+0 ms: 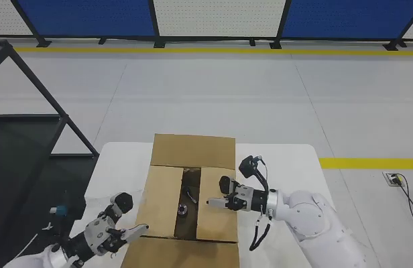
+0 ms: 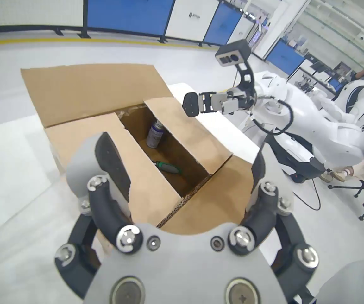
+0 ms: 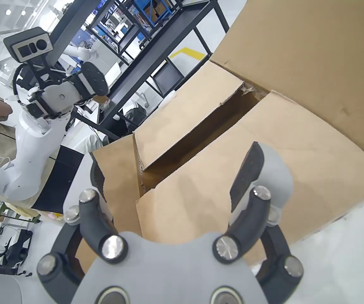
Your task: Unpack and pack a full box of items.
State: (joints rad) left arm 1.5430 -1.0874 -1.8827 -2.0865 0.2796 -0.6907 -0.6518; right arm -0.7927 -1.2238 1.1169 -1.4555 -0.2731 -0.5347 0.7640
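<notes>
The box [image 1: 193,149] sits mid-table [image 1: 119,161], its side flaps nearly shut over a narrow slot; the left hand [image 2: 182,159] is at its near corner and the right hand [image 3: 175,172] over the right flap, both with fingers apart, clamping nothing. A one-sided pull could slide or tip the box; a flap might tear or spring back. The flaps hide most of the contents; a can [image 2: 154,132] and a green-handled tool [image 2: 169,167] show; the rest I cannot tell.
</notes>
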